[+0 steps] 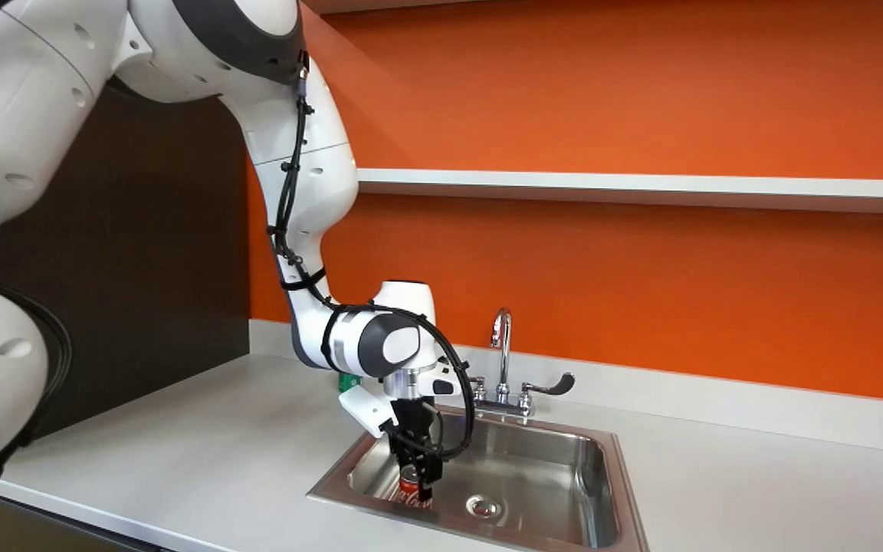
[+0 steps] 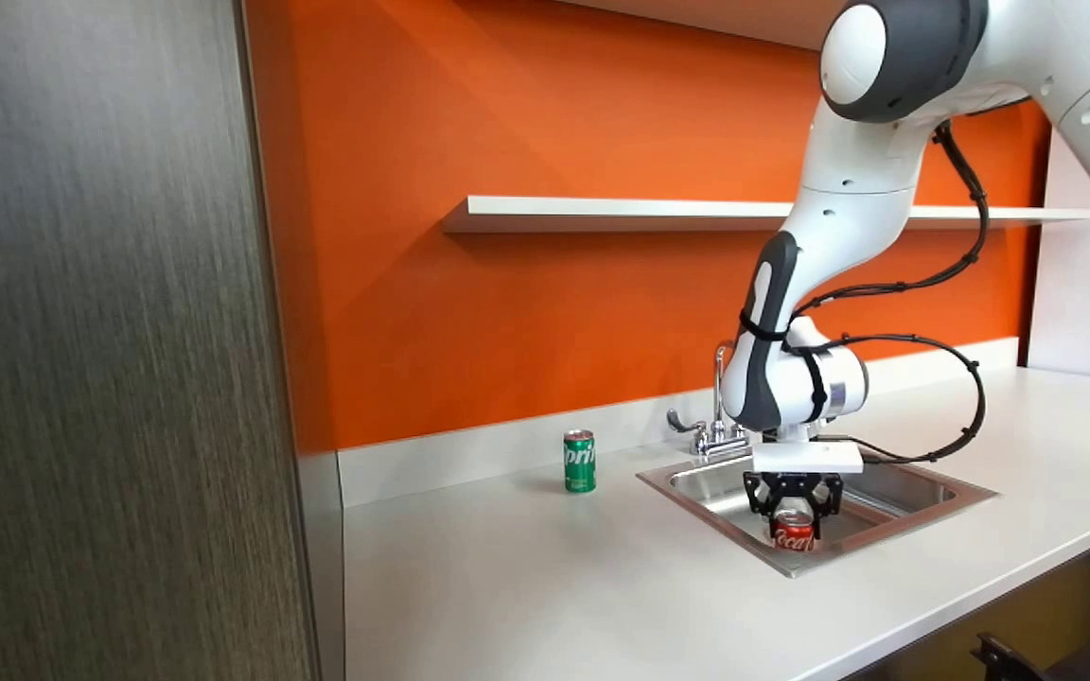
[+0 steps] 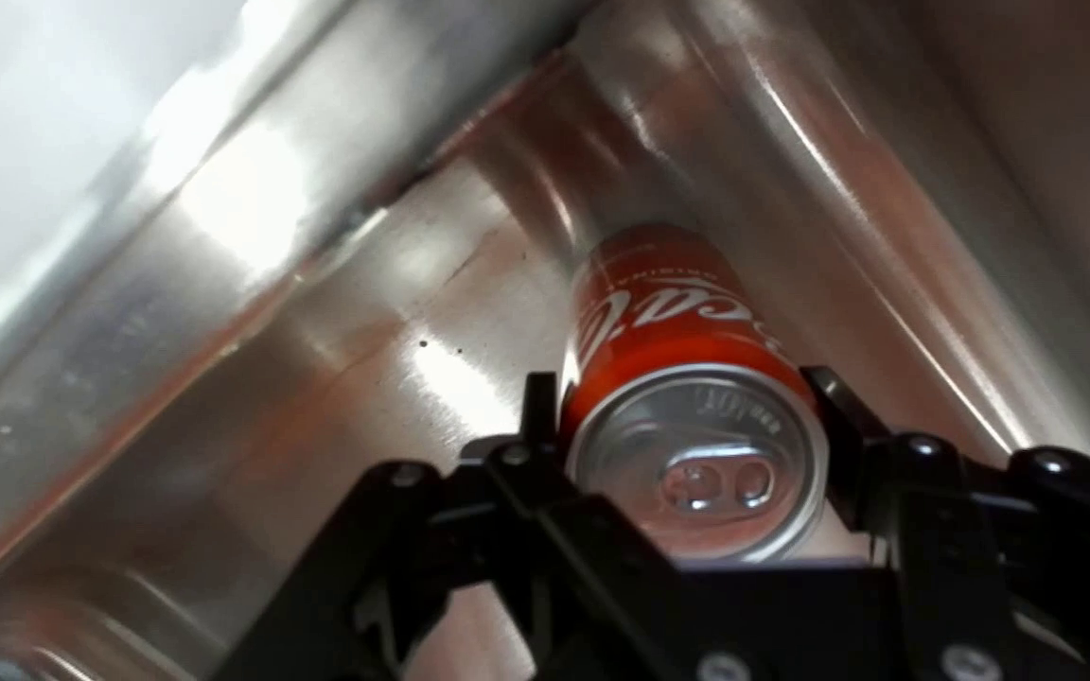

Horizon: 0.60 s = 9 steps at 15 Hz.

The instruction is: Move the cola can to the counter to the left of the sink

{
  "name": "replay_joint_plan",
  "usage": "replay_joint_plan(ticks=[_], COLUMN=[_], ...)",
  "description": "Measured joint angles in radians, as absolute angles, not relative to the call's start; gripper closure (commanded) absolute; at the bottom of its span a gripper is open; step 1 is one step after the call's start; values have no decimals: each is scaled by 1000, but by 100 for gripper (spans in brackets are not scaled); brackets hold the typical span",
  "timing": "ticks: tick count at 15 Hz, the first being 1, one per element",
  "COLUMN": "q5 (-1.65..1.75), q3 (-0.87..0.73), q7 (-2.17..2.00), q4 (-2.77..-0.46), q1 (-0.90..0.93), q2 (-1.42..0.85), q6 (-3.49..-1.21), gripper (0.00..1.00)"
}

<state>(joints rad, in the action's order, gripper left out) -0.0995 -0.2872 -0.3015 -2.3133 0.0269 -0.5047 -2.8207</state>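
We find the cola can [image 2: 794,535] inside the sink [image 1: 629,491], upright and near the front-left corner in both exterior views. The tool [image 3: 684,411] is pinching it, as far as the wrist view lets us judge: the 2 pads [image 3: 539,411] sit against opposite sides of its upper part, with no gap that we can make out. A hold from straight above makes sense to us, since the steel sides crowd the can, and gripping high should keep the tool off the metal. The rim [image 2: 886,527] hides the can's base in both exterior views, so we cannot say whether it touches the sink's floor.

As for containers, the sink holds the cola can, with the drain [image 1: 483,506] nearer its middle. The tab [image 3: 727,479] lies flat on the can's top; how full it is we cannot see. The green can [image 2: 579,462] stands upright on the desk [image 2: 488,586], left of the sink. We judge the task at the grasp: what remains is raising the cola can clear of the rim and setting it on that left stretch, apart from the green can.
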Motion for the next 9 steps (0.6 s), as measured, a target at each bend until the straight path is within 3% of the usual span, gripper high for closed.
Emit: replay_joint_plan(ticks=[9], q5=[-10], q3=[-364], q7=[-352], q4=[-2317], q1=[88], q2=[-420], q6=[-2814], gripper=[61])
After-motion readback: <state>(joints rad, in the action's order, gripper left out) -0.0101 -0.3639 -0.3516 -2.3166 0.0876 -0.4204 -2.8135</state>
